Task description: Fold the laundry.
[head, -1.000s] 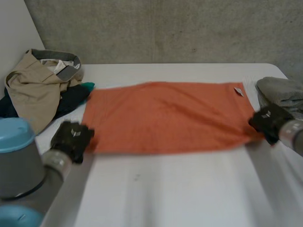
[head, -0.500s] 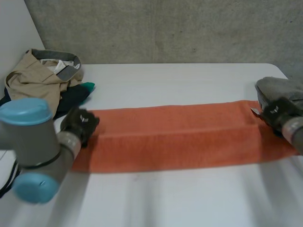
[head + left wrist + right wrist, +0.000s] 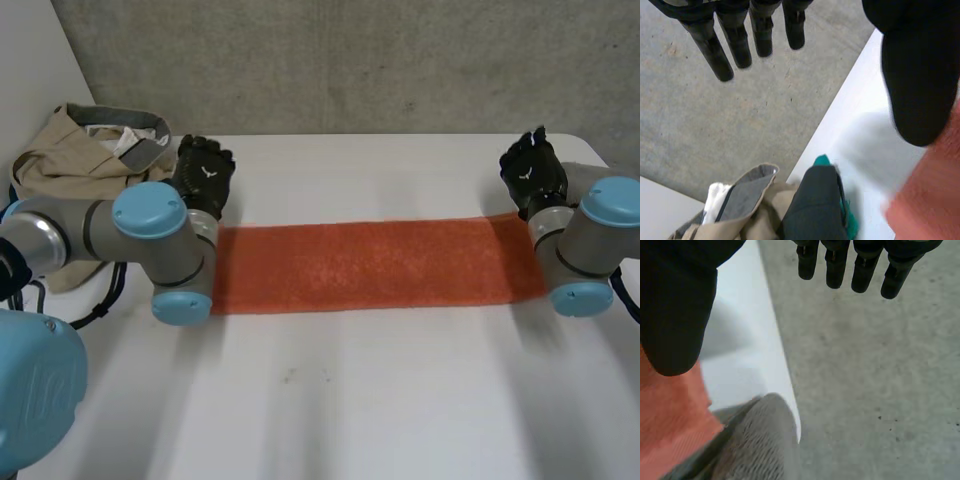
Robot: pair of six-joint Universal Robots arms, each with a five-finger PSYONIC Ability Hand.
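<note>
Narrow orange terry towel [image 3: 370,265] lies flat on white worktop [image 3: 350,400], one end by each hand. Fingers straight, holding nothing: left hand [image 3: 205,172], right hand [image 3: 530,170]. Suggest pinching one end's corners squarely, keeping edges aligned.

Plain orange towel [image 3: 370,265] on a white table [image 3: 400,400]. Upper left of the frame: khaki garment [image 3: 70,180] with a grey waistband [image 3: 140,150], plus a bit of teal cloth [image 3: 822,161]. Left hand [image 3: 203,175] and right hand [image 3: 532,172] are both black. The wall [image 3: 350,60] is mottled grey concrete.
</note>
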